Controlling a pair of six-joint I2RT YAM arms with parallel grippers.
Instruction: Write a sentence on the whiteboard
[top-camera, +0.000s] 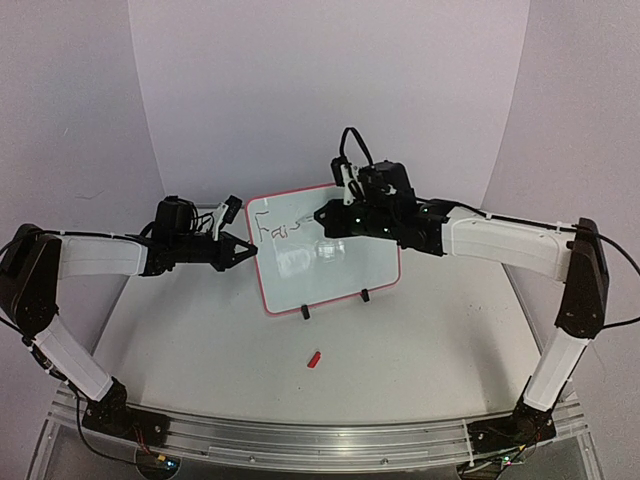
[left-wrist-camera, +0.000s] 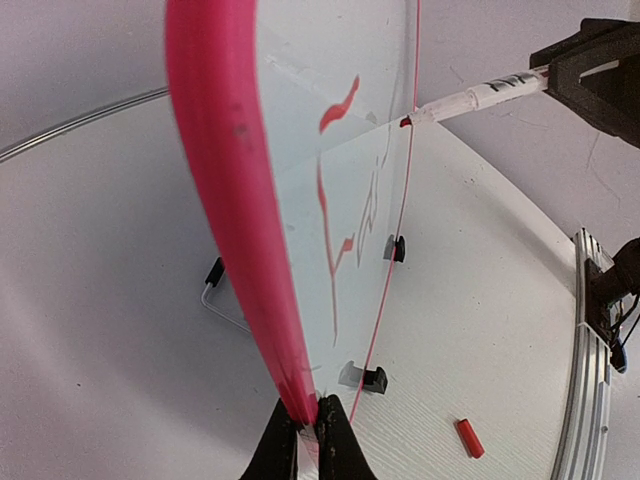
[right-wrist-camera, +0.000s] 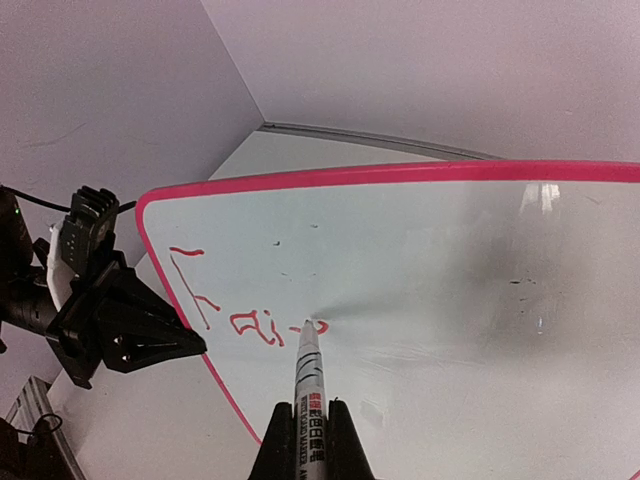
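L arm (top-camera: 95, 258) goes up from its base, bends at the elbow & reaches across w/ the wrist flat. L gripper (top-camera: 250, 250) is pinched tight on the whiteboard (top-camera: 350, 270) rim, right at its tips. R arm (top-camera: 500, 245) does the same from the other side, elbow bent, wrist flat. R gripper (top-camera: 325, 215) is squeezed on a pen (right-wrist-camera: 308, 360) that sticks out past its tips. Both grippers point at each other, near but not touching.
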